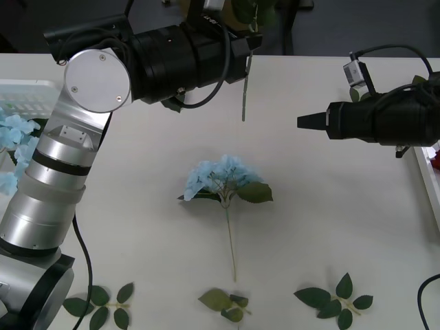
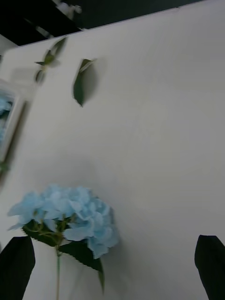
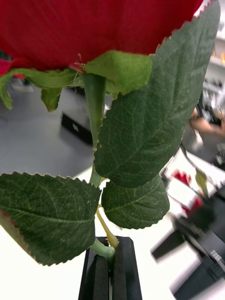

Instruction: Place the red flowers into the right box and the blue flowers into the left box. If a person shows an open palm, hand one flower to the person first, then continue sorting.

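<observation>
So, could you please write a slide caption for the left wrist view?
Left gripper shut on a red rose stem, its leaves fanned before the camera.

- I see a pale-blue fluffy hydrangea head on a thin green stem (image 1: 223, 180), dark green leaves under it, lying on the plain white table (image 1: 330, 227).
- Left of that hydrangea, more pale-blue blooms (image 1: 15, 134) lie at the white slotted plastic tray (image 1: 27, 93).
- My left gripper (image 3: 111, 267) has black fingers clamped on a green stem; above them is the deep red rose bloom (image 3: 93, 28) with serrated, veined green leaves.
- My right gripper (image 2: 115, 262) shows two black fingertips, spread apart.
- Right of the hydrangea, the white rimmed tray (image 1: 427, 182) holds a spot of red.
- Nearer me than the hydrangea lie loose dark green leaf sprigs (image 1: 335, 299).
</observation>
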Robot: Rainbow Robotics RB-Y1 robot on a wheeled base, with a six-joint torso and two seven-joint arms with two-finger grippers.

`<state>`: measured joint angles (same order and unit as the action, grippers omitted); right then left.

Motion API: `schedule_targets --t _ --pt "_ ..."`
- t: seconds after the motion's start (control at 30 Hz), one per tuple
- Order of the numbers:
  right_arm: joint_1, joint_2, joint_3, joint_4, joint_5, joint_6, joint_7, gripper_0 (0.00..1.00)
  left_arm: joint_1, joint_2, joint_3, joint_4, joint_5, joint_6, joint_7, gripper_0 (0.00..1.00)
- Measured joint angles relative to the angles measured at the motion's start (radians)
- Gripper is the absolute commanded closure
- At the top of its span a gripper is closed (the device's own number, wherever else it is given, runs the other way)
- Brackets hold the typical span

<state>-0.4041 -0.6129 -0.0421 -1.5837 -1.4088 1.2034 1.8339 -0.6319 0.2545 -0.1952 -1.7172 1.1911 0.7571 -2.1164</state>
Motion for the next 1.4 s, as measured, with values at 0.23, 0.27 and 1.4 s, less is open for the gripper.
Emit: schedule_targets --t 0.23,0.27,1.4 --pt "0.05 0.0 -0.078 0.28 -0.551 0.044 0.539 0.01 0.024 -0.001 -0.084 0.001 -0.002 -0.101 0.0 1.0" --pt "0.057 0.0 -0.079 0.309 -0.601 0.053 0.56 0.01 0.025 -0.001 -0.086 0.001 -0.002 -0.101 0.0 1.0" --pt "-0.04 0.259 0.247 0.35 -1.002 -0.316 0.88 0.66 0.027 0.023 -0.086 0.001 0.087 -0.085 0.0 1.0"
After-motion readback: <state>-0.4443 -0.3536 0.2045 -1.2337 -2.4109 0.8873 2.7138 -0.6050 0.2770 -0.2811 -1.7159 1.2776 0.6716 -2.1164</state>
